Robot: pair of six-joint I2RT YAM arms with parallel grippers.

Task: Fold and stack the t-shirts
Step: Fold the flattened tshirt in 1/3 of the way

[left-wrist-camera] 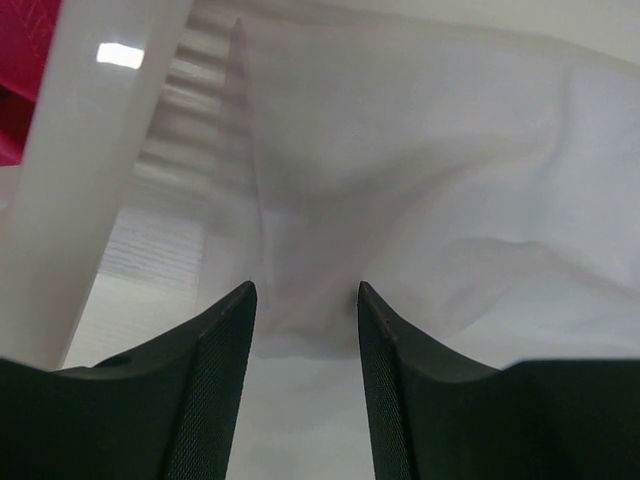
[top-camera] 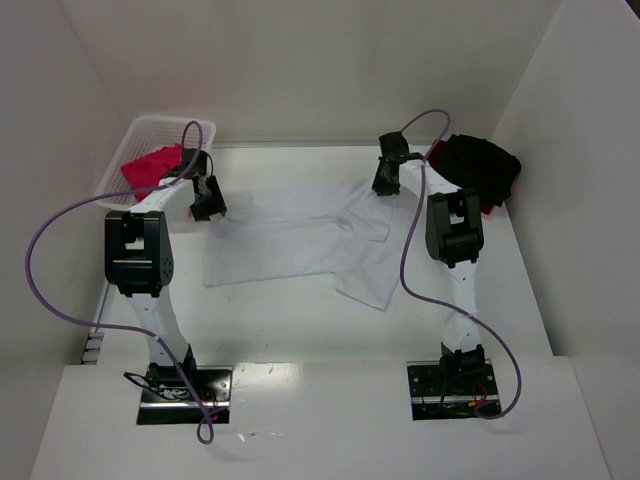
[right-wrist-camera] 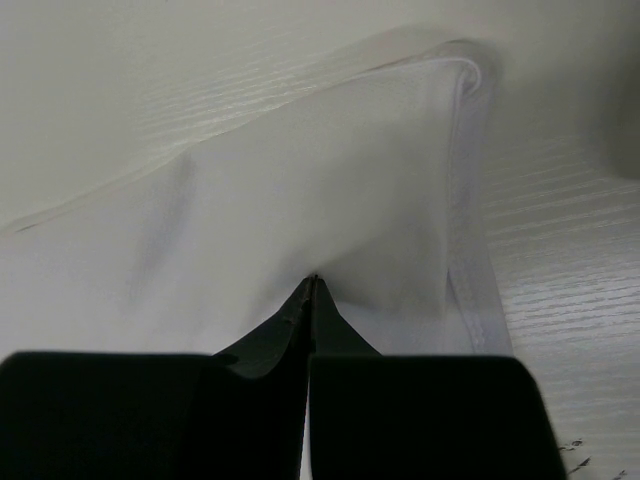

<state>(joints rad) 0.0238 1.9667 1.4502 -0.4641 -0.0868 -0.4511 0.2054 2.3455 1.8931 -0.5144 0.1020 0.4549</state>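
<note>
Sprawling across the middle of the tabletop (top-camera: 300, 320), the white t-shirt (top-camera: 300, 245) is wrinkled, one flap doubled over on its right. At its far left end the left gripper (left-wrist-camera: 305, 290) stands with fingers apart, cloth lying between them. At its far right corner the right gripper (right-wrist-camera: 312, 282) is clamped on a hemmed fold. Behind, a lattice basket (top-camera: 150, 125) in the far left corner holds the pink t-shirt (top-camera: 150, 168); the black t-shirt (top-camera: 480, 165) is heaped in the far right corner.

Four t-shirts (top-camera: 290, 235) — white (left-wrist-camera: 450, 200), pink (top-camera: 150, 168), black (top-camera: 480, 165), dark red (top-camera: 489, 208) — one basket (top-camera: 150, 125).
</note>
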